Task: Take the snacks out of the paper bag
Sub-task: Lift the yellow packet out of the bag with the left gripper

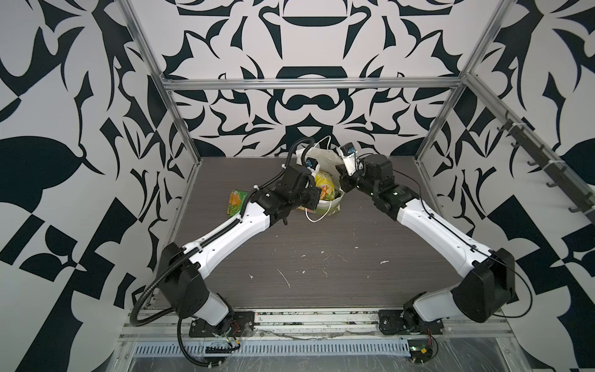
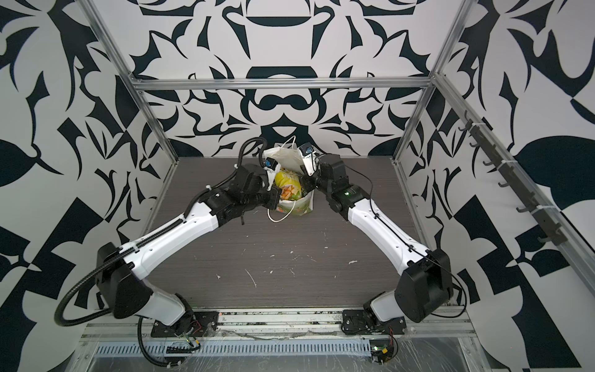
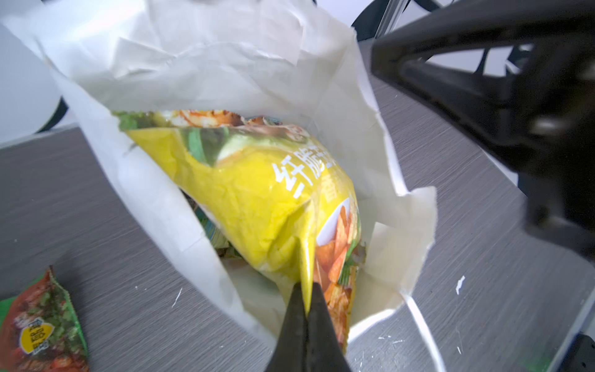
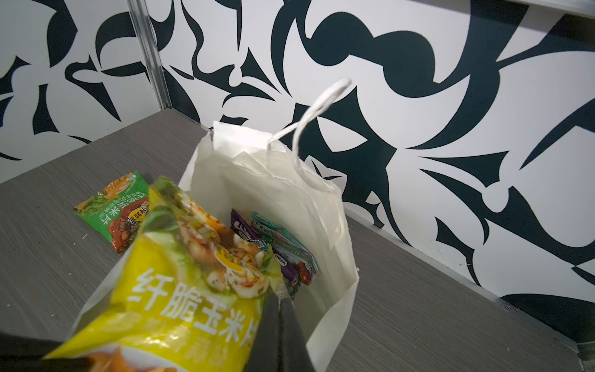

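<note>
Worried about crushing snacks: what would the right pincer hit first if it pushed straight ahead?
Likely the purple packet in the paper bag, just beyond the right pincer, though depth is unclear.

Grey wood-grain table (image 1: 306,257), black-and-white patterned walls (image 1: 64,96), aluminium frame (image 1: 309,83).

Paper bag (image 4: 283,180): plain white inside, white cord handle (image 4: 309,116); outer face has green print low down in both top views. Yellow packet (image 3: 251,199): bright yellow, white characters, green patches, orange chip pic, pinkish prawn pic. Green packet (image 4: 109,206): green w/ white characters, red-brown pic, yellow badge. 1 purple packet (image 4: 239,226); 1 teal packet (image 4: 289,251) w/ red bits. Tbl (image 1: 289,257): dark grey woodgrain, white flecks. Walls (image 1: 306,48): white w/ big black-navy swirly shapes. Left arm (image 1: 231,235) & right arm (image 1: 428,222): white shells, black joints.
</note>
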Motion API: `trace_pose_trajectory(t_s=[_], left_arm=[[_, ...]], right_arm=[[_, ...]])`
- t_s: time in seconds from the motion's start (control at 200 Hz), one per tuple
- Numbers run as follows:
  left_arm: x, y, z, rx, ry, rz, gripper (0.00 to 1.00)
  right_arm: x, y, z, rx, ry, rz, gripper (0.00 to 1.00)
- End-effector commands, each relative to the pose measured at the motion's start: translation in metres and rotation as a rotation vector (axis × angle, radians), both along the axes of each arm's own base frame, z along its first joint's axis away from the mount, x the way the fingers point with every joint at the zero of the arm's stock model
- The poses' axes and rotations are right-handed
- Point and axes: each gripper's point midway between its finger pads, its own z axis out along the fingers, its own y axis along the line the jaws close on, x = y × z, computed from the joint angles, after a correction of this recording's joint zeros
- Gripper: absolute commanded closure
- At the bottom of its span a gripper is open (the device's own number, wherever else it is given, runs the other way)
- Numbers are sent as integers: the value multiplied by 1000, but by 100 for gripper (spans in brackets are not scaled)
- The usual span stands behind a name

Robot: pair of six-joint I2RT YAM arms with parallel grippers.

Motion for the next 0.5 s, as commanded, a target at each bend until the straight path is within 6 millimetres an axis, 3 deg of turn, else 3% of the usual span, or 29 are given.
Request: trace_pose_trajectory(t_s=[0.0,0.32,0.34,0.495], left_arm=[[-6,8,33,-75,-115,-11,100],[-6,31,67,-126,-270,44,100],[-11,37,81,-149,-297,47,100],[-12,62,103,-204,-332,70,100]], right_arm=[[-2,-2,36,31,-95,-6,100],[1,0,30,20,-85,-6,100],[1,0,30,19,-85,-5,100],[0,0,29,19,-84,-4,100]])
